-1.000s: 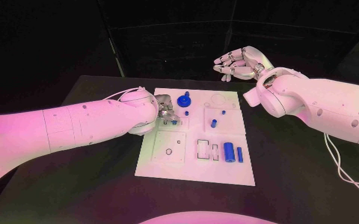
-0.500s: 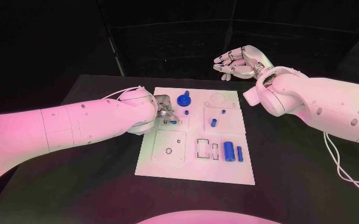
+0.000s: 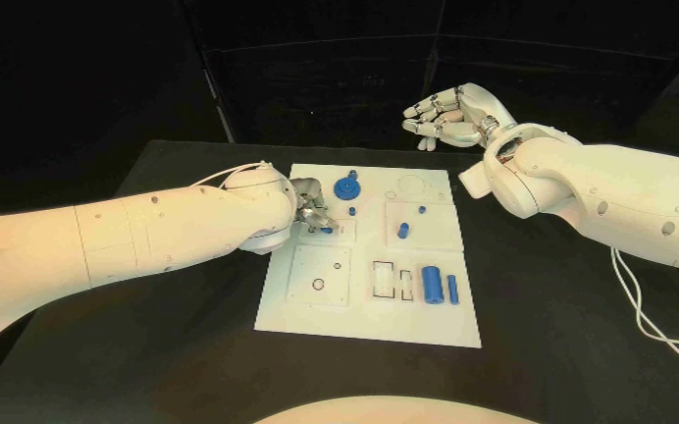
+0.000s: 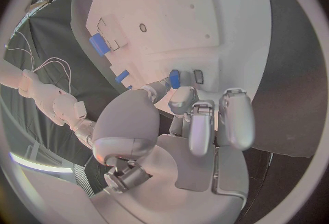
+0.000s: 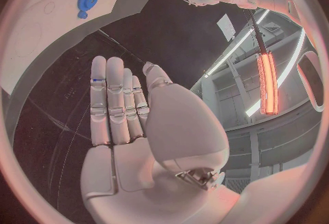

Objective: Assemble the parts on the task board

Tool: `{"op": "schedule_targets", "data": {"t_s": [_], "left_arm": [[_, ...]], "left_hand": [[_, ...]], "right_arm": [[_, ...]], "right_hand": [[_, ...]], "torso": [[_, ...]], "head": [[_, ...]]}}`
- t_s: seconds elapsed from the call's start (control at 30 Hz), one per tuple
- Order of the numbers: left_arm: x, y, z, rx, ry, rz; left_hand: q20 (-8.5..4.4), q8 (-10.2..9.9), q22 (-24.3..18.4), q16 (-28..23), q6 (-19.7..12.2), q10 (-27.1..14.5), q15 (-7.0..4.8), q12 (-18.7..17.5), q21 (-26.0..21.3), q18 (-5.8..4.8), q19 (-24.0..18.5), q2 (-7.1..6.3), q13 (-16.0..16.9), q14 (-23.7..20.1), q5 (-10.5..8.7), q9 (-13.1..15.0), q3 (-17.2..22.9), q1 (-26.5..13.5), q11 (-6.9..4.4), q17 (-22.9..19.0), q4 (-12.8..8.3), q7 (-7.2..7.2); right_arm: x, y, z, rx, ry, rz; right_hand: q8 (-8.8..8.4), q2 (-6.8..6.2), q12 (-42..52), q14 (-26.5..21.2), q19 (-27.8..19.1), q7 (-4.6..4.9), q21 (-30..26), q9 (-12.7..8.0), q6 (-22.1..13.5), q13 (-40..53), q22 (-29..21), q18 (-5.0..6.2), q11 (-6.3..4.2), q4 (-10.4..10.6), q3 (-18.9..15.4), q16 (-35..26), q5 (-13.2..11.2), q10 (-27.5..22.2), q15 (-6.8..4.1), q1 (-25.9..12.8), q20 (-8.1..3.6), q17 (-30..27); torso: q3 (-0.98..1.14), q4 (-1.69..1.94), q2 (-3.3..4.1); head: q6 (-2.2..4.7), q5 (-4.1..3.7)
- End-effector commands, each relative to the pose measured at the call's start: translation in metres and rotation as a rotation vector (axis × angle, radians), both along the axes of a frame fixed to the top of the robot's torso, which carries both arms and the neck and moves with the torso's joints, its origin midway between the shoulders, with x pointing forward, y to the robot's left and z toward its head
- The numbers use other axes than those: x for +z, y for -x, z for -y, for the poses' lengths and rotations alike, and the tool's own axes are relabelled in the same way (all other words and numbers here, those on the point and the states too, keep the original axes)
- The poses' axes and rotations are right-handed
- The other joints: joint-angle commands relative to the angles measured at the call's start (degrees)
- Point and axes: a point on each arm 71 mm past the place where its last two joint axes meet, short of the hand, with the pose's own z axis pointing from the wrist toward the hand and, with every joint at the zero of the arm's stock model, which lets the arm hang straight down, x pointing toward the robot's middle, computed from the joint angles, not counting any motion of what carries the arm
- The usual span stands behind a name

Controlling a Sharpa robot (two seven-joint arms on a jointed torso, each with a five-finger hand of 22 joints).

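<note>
Blue little peg is pinched at the tips of the left hand fingers, held low over the white task board on the bench, I'd guess so it can drop into the small slot just beside those fingertips. The right hand hangs well apart past the board's far edge, fingers loosely curled, together and holding nothing, probably just keeping out of the way, while the blue gear sits just beyond the left fingers.
</note>
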Motion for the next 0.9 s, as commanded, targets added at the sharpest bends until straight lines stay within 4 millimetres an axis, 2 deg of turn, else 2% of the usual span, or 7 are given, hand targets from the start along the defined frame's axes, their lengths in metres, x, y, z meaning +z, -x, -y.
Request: {"op": "schedule_targets", "data": {"t_s": [0.03,0.3,0.73,0.9], "left_arm": [[-0.0047,0.0016,-0.0014,-0.004,-0.039,-0.028],[-0.0051,0.0002,0.0008,-0.009,-0.044,-0.033],[-0.0059,-0.0041,0.0023,-0.011,-0.056,-0.040],[-0.0058,-0.0054,0.0025,-0.012,-0.059,-0.041]], "left_hand": [[-0.06,0.5,0.1,0.2,0.0,0.5,-0.39,0.3,0.3,-0.72,0.3,-1.07,0.2,5.9,0.33,0.3,7.2,-0.2,-0.40,15.1,-7.0,-0.52],[-0.22,0.7,0.3,0.2,0.8,0.9,-0.59,0.7,0.4,-0.74,0.4,-2.41,0.5,5.9,0.36,0.6,6.0,-3.1,-0.67,15.1,-5.6,-0.92],[-0.51,0.8,0.7,0.2,2.1,1.2,-0.88,1.2,0.6,-0.81,0.6,-3.39,0.9,5.9,0.34,0.9,3.1,-6.5,-0.99,15.1,-3.5,-1.32],[-0.57,0.7,0.7,0.2,2.5,1.2,-0.91,1.3,0.5,-0.81,0.5,-3.61,0.9,5.9,0.31,1.0,0.6,-8.1,-0.98,15.1,-2.1,-1.31]], "right_arm": [[0.0020,-0.0002,-0.0004,0.001,-0.001,0.010],[0.0020,-0.0002,-0.0002,0.000,-0.001,0.010],[0.0019,-0.0004,-0.0012,0.003,-0.001,0.010],[0.0017,-0.0005,-0.0016,0.007,-0.001,0.009]], "right_hand": [[0.34,-0.06,0.3,-0.3,0.2,-0.03,-0.2,0.1,-0.4,-0.2,0.0,0.65,-0.07,0.6,-0.1,0.4,0.2,-0.5,-0.05,-0.3,0.21,0.1],[0.36,-0.09,0.3,-0.3,0.2,-0.04,-0.2,0.1,-0.4,-0.2,0.0,0.65,-0.07,0.6,-0.1,0.4,0.2,-0.5,-0.05,-0.2,0.21,0.1],[0.47,-0.44,0.4,-0.3,0.2,-0.06,-0.2,0.1,-0.5,-0.3,0.0,0.65,-0.09,0.5,-0.1,0.4,0.2,-0.6,-0.07,0.0,0.20,0.1],[0.57,-0.76,0.5,-0.4,0.2,-0.06,-0.2,0.1,-0.6,-0.4,0.0,0.64,-0.09,0.4,-0.2,0.4,0.1,-0.6,-0.07,0.1,0.19,0.1]], "torso": [[0.01,-0.04,0.01],[0.01,-0.07,-0.01],[0.01,-0.09,0.00],[0.02,-0.06,0.01]], "head": [[-0.02,0.00],[-0.12,0.05],[-0.24,0.10],[-0.28,-0.04]]}}
